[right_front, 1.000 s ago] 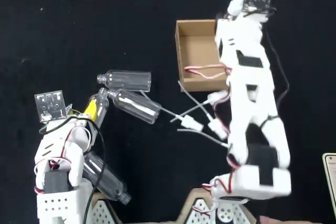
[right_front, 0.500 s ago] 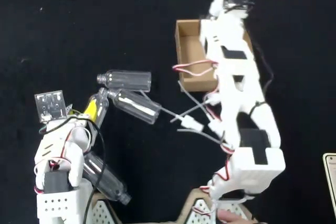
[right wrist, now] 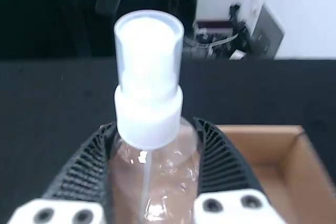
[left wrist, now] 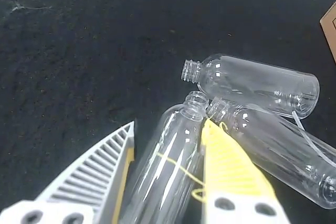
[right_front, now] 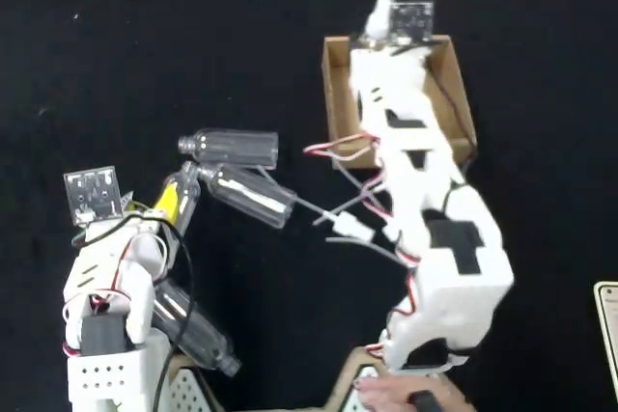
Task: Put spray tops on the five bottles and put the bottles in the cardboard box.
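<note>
My right gripper (right wrist: 155,129) is shut on a clear bottle (right wrist: 149,177) that carries a white spray top (right wrist: 149,98). In the high view this arm stretches over the cardboard box (right_front: 333,94), with the right gripper (right_front: 386,31) above the box's far edge. My left gripper (left wrist: 169,129) is half open over an uncapped clear bottle (left wrist: 168,166) lying on the black table, and it appears in the high view as the left gripper (right_front: 179,198). Two more open bottles (right_front: 232,147) (right_front: 253,195) lie just past it, necks touching. Loose spray tops (right_front: 352,229) with long tubes rest mid-table.
Another clear bottle (right_front: 193,327) lies beside the left arm's base. The black table (right_front: 145,65) is bare at the far left. The box's brown wall (right wrist: 273,150) sits just below the held bottle. Red and white cables (right_front: 338,147) hang off the right arm.
The right arm has swung left across the box, carrying its capped bottle. The left arm and the bottles on the table have stayed still.
</note>
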Motion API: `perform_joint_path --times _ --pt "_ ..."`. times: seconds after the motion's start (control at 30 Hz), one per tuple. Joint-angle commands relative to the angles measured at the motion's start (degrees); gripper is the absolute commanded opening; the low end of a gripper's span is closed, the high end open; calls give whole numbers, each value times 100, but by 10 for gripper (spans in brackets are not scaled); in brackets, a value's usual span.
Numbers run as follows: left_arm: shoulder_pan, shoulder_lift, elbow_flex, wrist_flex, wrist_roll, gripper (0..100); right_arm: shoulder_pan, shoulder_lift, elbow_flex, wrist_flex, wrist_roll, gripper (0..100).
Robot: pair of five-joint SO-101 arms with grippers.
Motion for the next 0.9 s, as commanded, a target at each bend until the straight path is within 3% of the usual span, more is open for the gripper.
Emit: perform_joint_path --times 0.0,0.27,0.47,0.87 --pt "40 -26 -92 -141 18 199 -246 180 -593 -202 9 50" --pt "40 -26 -92 -141 18 199 -281 312 -620 -325 9 49" --pt "40 -26 -92 -141 18 199 -334 382 -479 -1266 9 49" --pt "40 -26 -92 -141 18 199 -492 884 -804 -1310 18 49"
